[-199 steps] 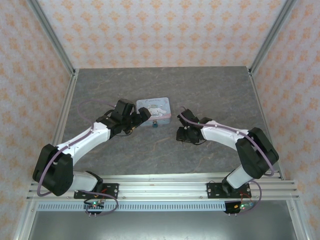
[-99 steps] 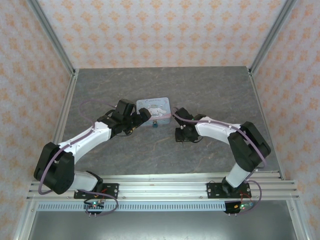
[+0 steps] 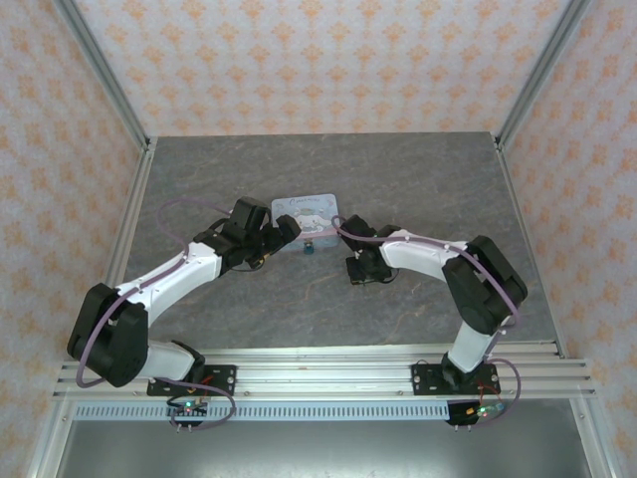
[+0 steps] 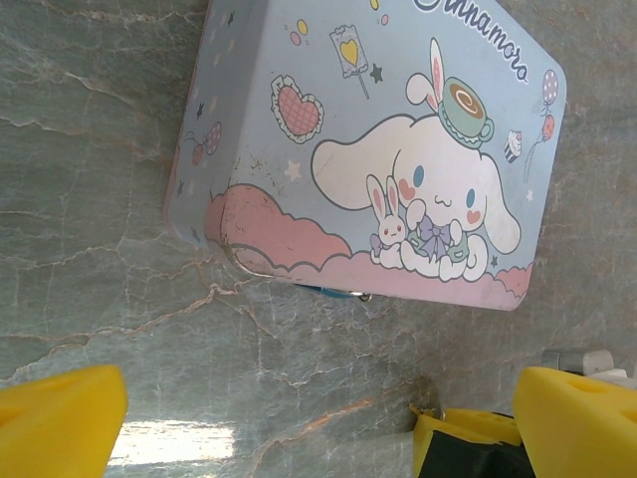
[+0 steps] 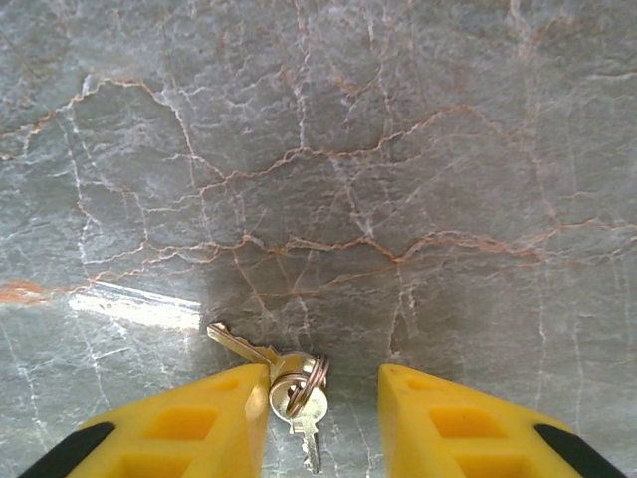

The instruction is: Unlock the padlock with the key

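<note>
The tiny teal-blue padlock (image 3: 310, 249) hangs from the clasp on the near side of the pale blue cartoon tin (image 3: 306, 216). In the left wrist view it is a blue sliver (image 4: 333, 292) under the tin's pink rim. Two brass keys on a ring (image 5: 296, 383) lie flat on the marble. My right gripper (image 5: 323, 383) straddles them with its jaws partly closed. The left finger (image 5: 224, 418) touches the key ring, while the right finger stands clear of it. My left gripper (image 4: 318, 428) is wide open just in front of the tin, holding nothing.
The tin (image 4: 378, 149) sits mid-table beyond both grippers. A yellow and black part (image 4: 468, 443) shows at the lower right of the left wrist view. Grey marble table (image 3: 418, 179) stretches behind and to the sides. An aluminium rail (image 3: 318, 373) runs along the near edge.
My right arm has turned its gripper almost in place, and its jaws have narrowed around the keys. The left arm has stayed in place with its jaws wide.
</note>
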